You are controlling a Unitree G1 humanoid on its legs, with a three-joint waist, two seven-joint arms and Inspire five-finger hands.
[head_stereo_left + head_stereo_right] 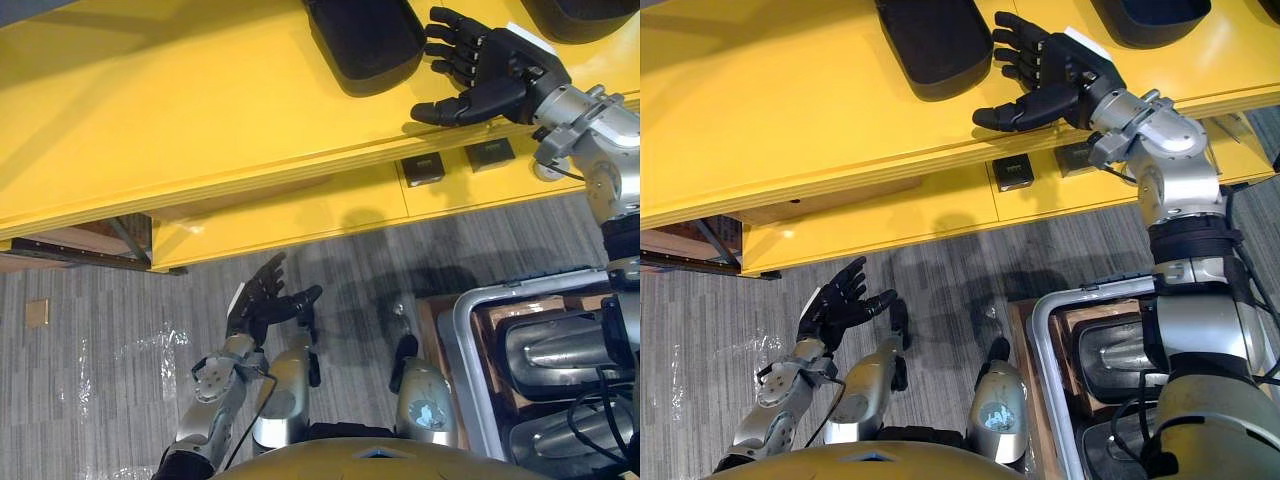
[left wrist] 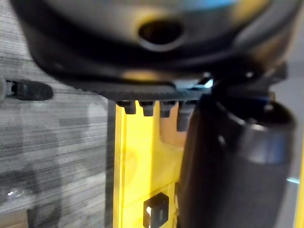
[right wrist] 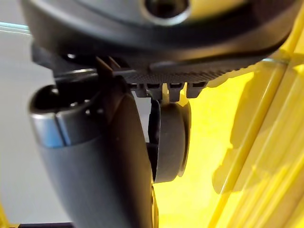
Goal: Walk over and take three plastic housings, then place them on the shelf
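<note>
The right hand (image 1: pixel 490 85) hangs over the front edge of the yellow shelf (image 1: pixel 180 110), released: fingers straight and fanned, thumb lying along the shelf's lip, nothing in its hold. It sits just beside a black plastic housing (image 1: pixel 365 35) that lies on the shelf top further back from that edge, apart from the fingertips. That spacing suggests the piece has been let go so it can lie flat and steady on the board, well in from the lip.

A second housing (image 1: pixel 580 15) lies on the shelf past the other side of the right hand. By my count a third beyond it makes three on the shelf, so all three are there.

The left hand (image 1: pixel 255 305) is well below the shelf, over the grey carpet, fingers loose and empty.

Below and in front of the shelf stands a pale grey tote (image 1: pixel 1045 330) with a brown liner. It holds more housings (image 1: pixel 555 345), most likely the supply.

The housings are smooth, dark, elongated shells with rounded ends, and the ones in the tote look glossy. The shelf is glossy painted board with a stepped front edge. On its lower tier sit small black blocks (image 1: pixel 421 168)
</note>
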